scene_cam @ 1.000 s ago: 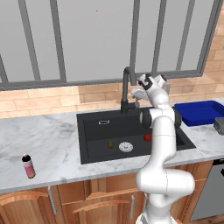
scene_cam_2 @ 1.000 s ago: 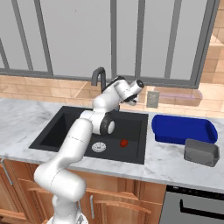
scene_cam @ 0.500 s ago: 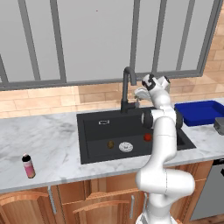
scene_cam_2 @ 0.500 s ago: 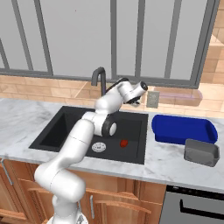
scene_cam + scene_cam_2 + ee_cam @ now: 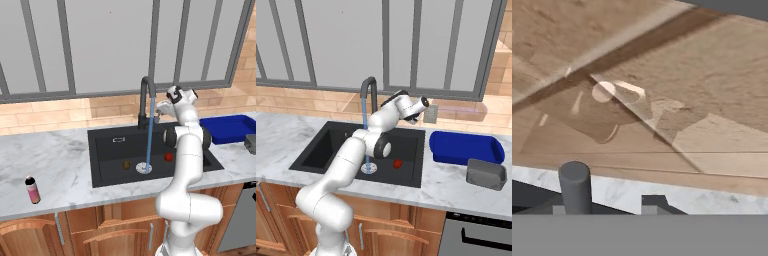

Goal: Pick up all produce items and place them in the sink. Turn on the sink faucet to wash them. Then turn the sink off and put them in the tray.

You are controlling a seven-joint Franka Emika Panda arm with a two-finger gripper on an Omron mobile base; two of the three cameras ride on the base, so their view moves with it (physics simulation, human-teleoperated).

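The water is running: a thin blue stream falls from the tall black faucet [image 5: 146,97] down onto the round silver drain [image 5: 144,167] in the floor of the big black sink [image 5: 107,150]. Two small balls of produce lie in the sink. The brownish ball [image 5: 126,164] sits just left of the drain, and the red ball [image 5: 168,157] sits to the right of it, near the robot's arm. In the right base view the red ball [image 5: 397,163] lies just right of the drain. The hand [image 5: 161,106] is up high, right beside the faucet, close to its small side lever. I cannot tell if its fingers are spread or pressed together, or if they touch the lever. The blue tray [image 5: 466,148] rests on the table to the right of the sink, with a small grey box [image 5: 485,173] next to it. A little pink bottle [image 5: 32,190] with a black cap stands far off on the left side of the table.
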